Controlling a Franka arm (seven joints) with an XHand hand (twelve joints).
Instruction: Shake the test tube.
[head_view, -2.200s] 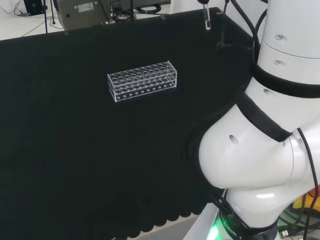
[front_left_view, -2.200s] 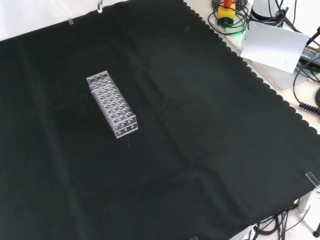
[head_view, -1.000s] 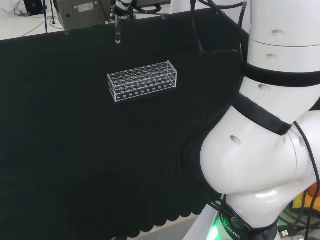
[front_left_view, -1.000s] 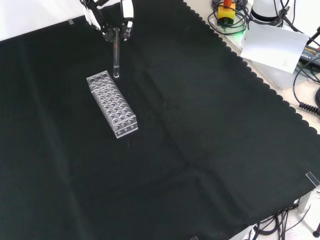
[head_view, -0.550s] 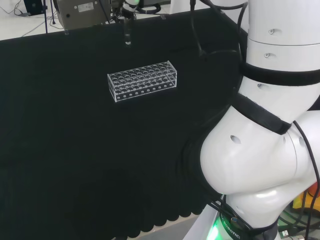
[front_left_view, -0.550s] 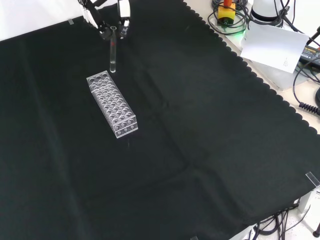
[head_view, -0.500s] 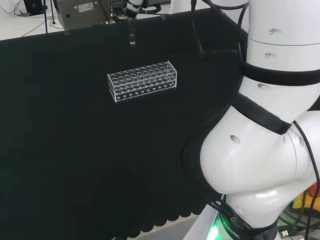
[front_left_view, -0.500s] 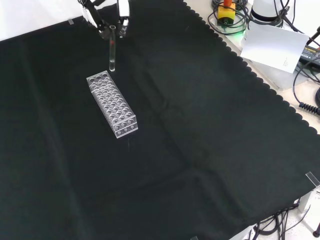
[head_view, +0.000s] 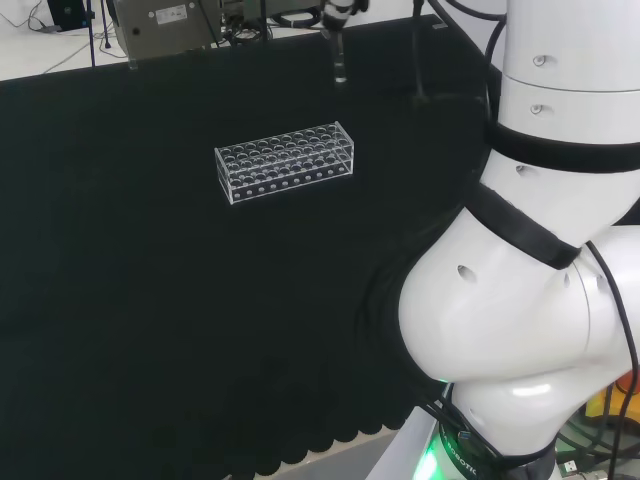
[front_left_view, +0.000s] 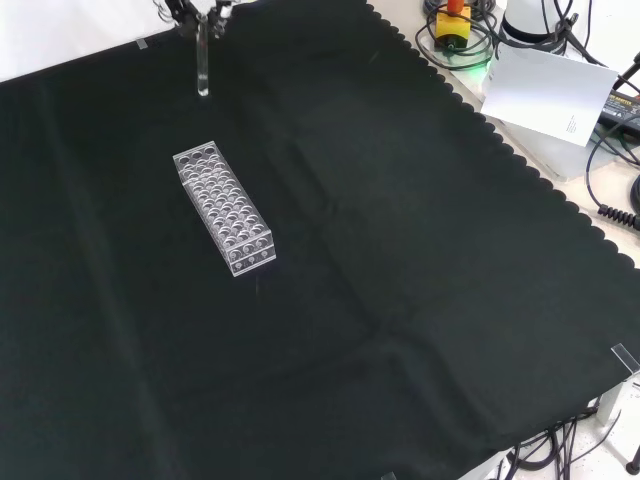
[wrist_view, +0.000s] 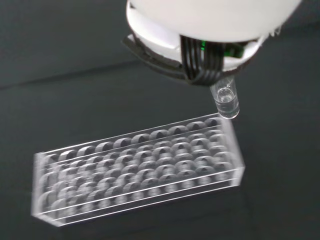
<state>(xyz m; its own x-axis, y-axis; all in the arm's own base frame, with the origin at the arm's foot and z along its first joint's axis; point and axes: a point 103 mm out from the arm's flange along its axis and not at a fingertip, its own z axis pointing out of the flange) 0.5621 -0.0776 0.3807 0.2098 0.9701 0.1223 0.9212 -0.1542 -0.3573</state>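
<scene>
A clear test tube (head_view: 340, 58) hangs upright above the cloth, pinched at its top by my hand (head_view: 336, 10). In the front view the test tube (front_left_view: 203, 62) hangs from the hand (front_left_view: 197, 10) at the top edge, beyond the far end of the rack. The clear plastic rack (head_view: 285, 162), with several rows of empty holes, lies on the black cloth below and left of the tube in the head view; it is the rack (front_left_view: 224, 208) in the front view. From the wrist, the tube's round bottom (wrist_view: 226, 102) sits just past a corner of the rack (wrist_view: 140, 167), under the hand (wrist_view: 200, 35).
My arm's white links (head_view: 520, 300) stand at the right of the head view. A grey device (head_view: 165, 25) sits behind the cloth. In the front view a white box (front_left_view: 548, 90), cables and a yellow button unit (front_left_view: 455, 20) lie past the cloth's scalloped edge.
The hand has swung the tube to the right in the head view, which is upward and away from the rack's end in the front view. The rack has stayed put.
</scene>
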